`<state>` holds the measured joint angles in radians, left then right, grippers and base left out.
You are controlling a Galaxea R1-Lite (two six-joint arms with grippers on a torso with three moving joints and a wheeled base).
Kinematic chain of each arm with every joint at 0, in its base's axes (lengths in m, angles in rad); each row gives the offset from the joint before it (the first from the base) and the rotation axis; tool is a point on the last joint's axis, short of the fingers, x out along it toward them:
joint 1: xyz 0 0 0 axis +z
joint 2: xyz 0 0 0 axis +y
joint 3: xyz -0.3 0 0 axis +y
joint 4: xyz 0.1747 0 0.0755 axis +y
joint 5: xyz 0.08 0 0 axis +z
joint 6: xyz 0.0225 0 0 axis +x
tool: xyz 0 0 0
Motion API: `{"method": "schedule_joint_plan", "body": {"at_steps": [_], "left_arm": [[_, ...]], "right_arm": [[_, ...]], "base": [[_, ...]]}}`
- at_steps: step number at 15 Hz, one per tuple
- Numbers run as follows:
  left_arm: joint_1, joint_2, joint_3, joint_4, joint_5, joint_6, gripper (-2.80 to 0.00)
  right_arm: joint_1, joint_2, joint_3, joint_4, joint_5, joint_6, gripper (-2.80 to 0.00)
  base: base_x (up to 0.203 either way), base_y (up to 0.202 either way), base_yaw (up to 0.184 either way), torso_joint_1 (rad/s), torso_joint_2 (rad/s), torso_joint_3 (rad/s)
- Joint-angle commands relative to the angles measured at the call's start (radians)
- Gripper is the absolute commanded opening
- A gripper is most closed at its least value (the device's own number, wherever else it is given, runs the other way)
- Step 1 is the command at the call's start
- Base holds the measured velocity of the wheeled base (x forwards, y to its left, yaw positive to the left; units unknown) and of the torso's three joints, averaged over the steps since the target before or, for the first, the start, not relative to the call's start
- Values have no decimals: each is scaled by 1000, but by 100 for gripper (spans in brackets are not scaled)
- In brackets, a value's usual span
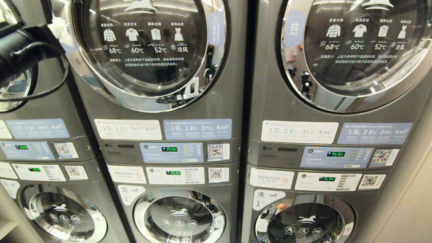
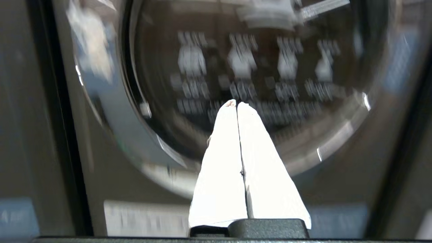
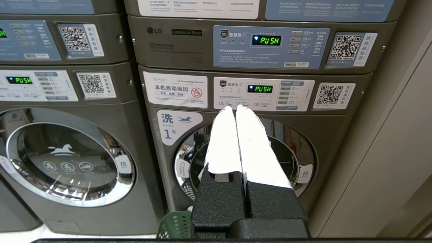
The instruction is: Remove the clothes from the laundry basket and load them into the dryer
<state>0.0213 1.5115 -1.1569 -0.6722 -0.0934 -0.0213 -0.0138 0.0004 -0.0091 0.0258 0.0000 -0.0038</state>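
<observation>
— Chrome ring ahead: that's the dryer door (image 2: 256, 84), closed. My left claw (image 2: 236, 105) is pinched closed on nothing, raised before its glass.

— And the clothes?

— None visible; the basket (image 3: 173, 224) sits under my closed, parked right claw (image 3: 236, 108). Step one, I judge: pull the door open.

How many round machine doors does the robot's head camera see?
6: upper doors at left edge, middle, right; lower doors at left, middle, right. More may lie outside view.
</observation>
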Motion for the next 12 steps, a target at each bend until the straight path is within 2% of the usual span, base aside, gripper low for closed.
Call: {"method": "schedule_joint_plan", "body": {"at_steps": [1,5,7,9,12], "left_arm": [[-4,-186,194,-4,-3,6,-280],[-8,-456,621,2,-12,24,-280],[-7,-611,828,4,-36,27,-280],[-8,-745,991,13,-65,30,-280],[-9,-923,1128,91,-82,39,-280]], "right_arm": [[0,0,0,0,0,-1,-280],[0,0,0,0,0,-1,-280],[0,0,0,0,0,-1,-280],[0,0,0,0,0,-1,-280],[0,0,0,0,0,-1,-280]], "base": [[0,0,0,0,0,0],[0,0,0,0,0,0],[0,0,0,0,0,0],[0,0,0,0,0,0],[0,0,0,0,0,0]]}}
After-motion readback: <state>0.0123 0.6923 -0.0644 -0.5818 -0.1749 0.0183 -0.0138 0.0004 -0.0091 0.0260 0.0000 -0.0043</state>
